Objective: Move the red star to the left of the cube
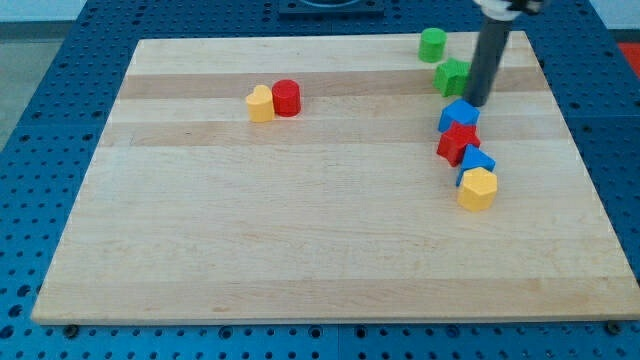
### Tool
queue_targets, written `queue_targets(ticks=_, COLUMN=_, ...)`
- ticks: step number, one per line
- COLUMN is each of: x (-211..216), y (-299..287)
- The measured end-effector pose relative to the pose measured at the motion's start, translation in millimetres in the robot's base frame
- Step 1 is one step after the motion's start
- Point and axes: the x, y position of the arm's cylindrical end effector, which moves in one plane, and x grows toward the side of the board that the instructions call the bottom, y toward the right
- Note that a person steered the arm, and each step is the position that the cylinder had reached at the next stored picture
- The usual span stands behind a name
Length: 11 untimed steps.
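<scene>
The red star (457, 142) lies at the view's right, wedged between a blue cube (459, 115) just above it and a blue triangular block (476, 162) just below it. My tip (476, 103) stands at the blue cube's upper right edge, right beside a green star (452, 76), and above the red star. The rod rises from the tip to the view's top.
A yellow hexagonal block (478, 188) touches the blue triangular block from below. A green cylinder (432, 44) sits near the board's top edge. A yellow heart (260, 103) and a red cylinder (287, 97) sit together at upper left of centre. The wooden board (300, 230) lies on a blue pegboard.
</scene>
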Motion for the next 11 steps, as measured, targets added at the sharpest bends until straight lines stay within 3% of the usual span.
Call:
queue_targets(ticks=2, x=65.6, y=58.8)
queue_targets(ticks=3, x=84.4, y=41.1)
queue_targets(ticks=9, x=81.8, y=-188.6)
queue_targets(ticks=11, x=63.7, y=-251.6)
